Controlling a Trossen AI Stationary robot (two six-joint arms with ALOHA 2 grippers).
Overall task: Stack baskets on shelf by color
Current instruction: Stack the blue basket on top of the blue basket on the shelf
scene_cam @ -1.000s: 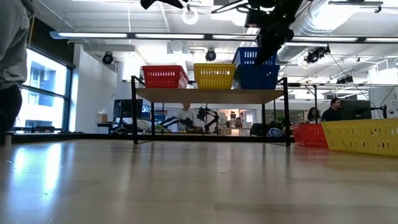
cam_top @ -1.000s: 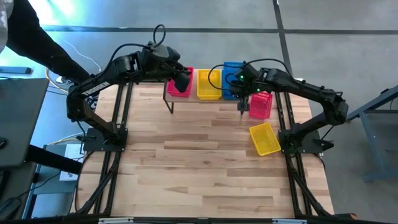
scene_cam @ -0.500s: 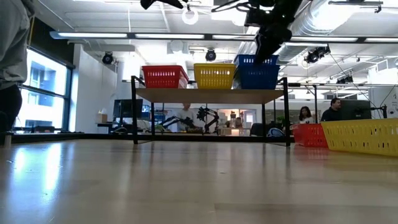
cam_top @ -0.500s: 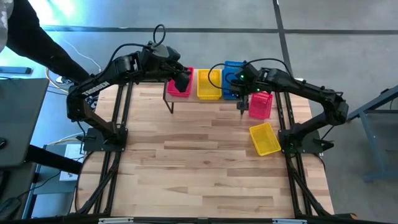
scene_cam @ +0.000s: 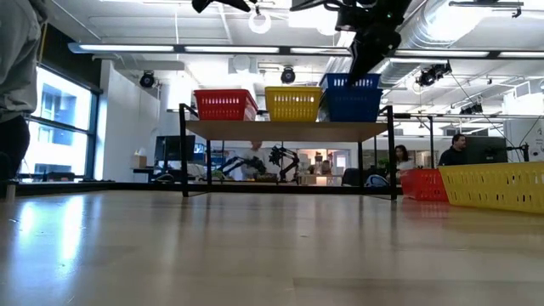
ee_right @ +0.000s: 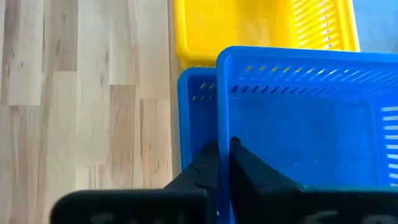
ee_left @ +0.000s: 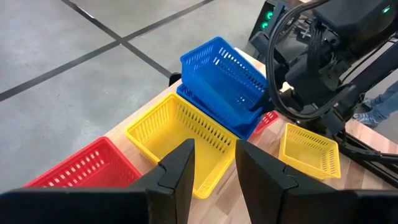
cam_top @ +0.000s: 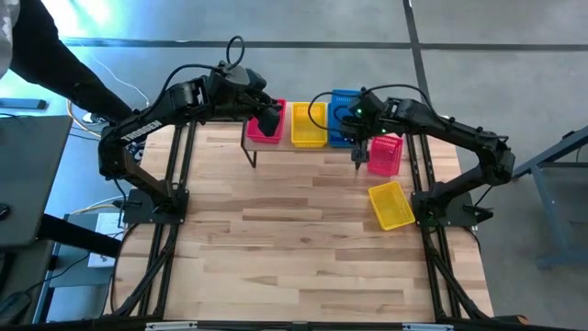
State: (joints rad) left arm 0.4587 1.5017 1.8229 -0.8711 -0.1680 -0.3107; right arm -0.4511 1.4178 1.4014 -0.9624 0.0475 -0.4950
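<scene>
The shelf (scene_cam: 289,130) stands at the table's far edge and carries a red basket (scene_cam: 225,104), a yellow basket (scene_cam: 293,104) and two blue baskets. The upper blue basket (ee_left: 224,65) sits tilted inside the lower blue basket (ee_left: 214,112). My right gripper (ee_right: 222,146) is over the shelf's right end, shut on the upper blue basket. My left gripper (ee_left: 211,155) hovers open above the shelf's left end, over the red basket and the yellow basket beside it, touching nothing. My right gripper pinches a side wall (ee_right: 222,124) of the upper blue basket, at the middle of its near rim. One finger (ee_right: 245,165) is inside the basket and the other finger (ee_right: 202,165) is outside. The fingers come from above, pointing down. The basket rests tilted in the lower blue basket.
A red basket (cam_top: 386,154) and a yellow basket (cam_top: 392,204) lie on the tabletop right of the shelf, near the right arm's base. Bare wood spreads over the table's middle and near half (cam_top: 285,248). A person (scene_cam: 17,85) stands beyond the table's left side.
My right gripper still holds the upper blue basket in the lower blue one. In the low view its raised left end has sunk, so it now sits lower and nearly level.
</scene>
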